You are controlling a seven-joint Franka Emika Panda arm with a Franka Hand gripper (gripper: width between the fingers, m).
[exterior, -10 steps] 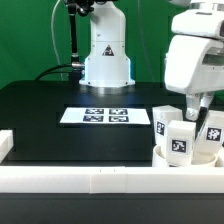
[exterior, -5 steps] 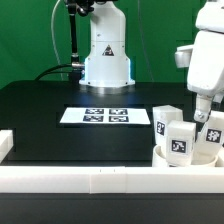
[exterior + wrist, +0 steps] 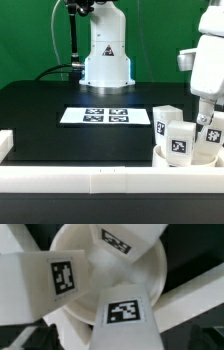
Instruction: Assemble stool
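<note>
The stool's round white seat (image 3: 161, 157) lies at the exterior view's right, against the front rail. Three blocky white legs with square tags stand on it: one at the back (image 3: 164, 121), one in front (image 3: 181, 141) and one at the right (image 3: 213, 131). My gripper (image 3: 204, 114) hangs just above the right leg, open and holding nothing. In the wrist view the seat (image 3: 150, 266) fills the picture, with tagged legs (image 3: 62, 276) (image 3: 118, 241) on it. The nearest leg (image 3: 125, 314) runs down between my jaws (image 3: 125, 344).
The marker board (image 3: 98, 116) lies flat in the middle of the black table. A long white border rail (image 3: 90, 181) runs along the front edge, with a short piece (image 3: 5, 146) at the left. The arm's white base (image 3: 107, 55) stands at the back.
The gripper let go of the right leg and opened. It shifted slightly toward the exterior view's right. All three legs stayed in place on the seat.
</note>
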